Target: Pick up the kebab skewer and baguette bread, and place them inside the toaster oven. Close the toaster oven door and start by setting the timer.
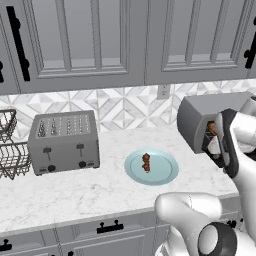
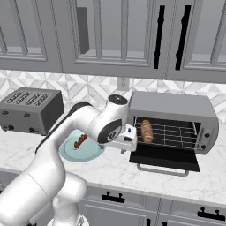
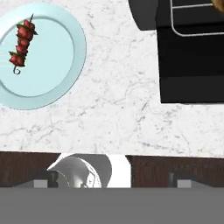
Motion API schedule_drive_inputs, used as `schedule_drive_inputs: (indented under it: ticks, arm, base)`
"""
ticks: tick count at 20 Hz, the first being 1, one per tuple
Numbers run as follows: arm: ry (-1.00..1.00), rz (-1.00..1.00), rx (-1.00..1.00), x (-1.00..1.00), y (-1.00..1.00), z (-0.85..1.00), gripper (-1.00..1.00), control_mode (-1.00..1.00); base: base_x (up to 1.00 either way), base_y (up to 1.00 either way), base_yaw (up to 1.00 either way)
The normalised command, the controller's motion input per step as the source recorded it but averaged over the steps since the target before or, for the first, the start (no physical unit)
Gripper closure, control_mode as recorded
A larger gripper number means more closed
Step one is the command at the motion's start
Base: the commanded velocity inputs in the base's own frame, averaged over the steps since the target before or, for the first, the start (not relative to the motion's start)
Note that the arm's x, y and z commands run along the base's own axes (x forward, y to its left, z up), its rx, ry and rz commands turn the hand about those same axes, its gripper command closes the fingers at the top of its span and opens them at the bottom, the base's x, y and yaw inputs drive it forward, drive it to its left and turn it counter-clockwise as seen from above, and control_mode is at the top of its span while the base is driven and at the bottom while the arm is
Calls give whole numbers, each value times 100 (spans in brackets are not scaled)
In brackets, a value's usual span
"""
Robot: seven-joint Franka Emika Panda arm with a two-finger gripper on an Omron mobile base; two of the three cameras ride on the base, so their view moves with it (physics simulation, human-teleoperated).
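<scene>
1. Gripper (image 2: 131,140) hangs above the tabletop's (image 2: 110,170) front edge, between plate and oven. Jaws released and wide apart, holding nothing; the hand view looks straight down on bare marble.

2. Plate (image 2: 84,152) sits mid-tabletop, well in from the front edge. Skewer (image 2: 80,141) lies on it, off-centre, untouched. In the hand view the skewer (image 3: 22,46) rests near the plate's (image 3: 65,65) middle, well apart from the finger tips.

3. Oven door (image 2: 164,158) is dropped open and flat, its handle toward the front edge.

4. Oven (image 2: 174,108) stands toward the tabletop's right end. Bread (image 2: 146,131) already lies on the rack (image 2: 174,137), at its left side, end pointing inward.

5. Toaster (image 1: 64,142) stands toward the left end, near the back wall; not part of the job.

6. Progress, as judged: bread placed, roughly a third done. Left: fetch skewer, place inside, shut door, set timer. Next reach goes left to the plate.
</scene>
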Motion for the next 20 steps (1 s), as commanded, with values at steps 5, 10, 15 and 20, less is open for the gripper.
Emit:
schedule_drive_inputs:
  ticks: [5, 10, 15, 20]
  arm:
    - [0, -5, -6, 9, 100, 0, -100, -100]
    - [0, 0, -1, 42, 100, 0, -100, -100]
    - [0, 0, 0, 49, 100, -2, -100, -100]
    - [3, 0, 0, 51, 60, -18, -100, -100]
  base:
    - [0, 0, 0]
    - [0, 0, 0]
    - [0, 0, 0]
    - [0, 0, 0]
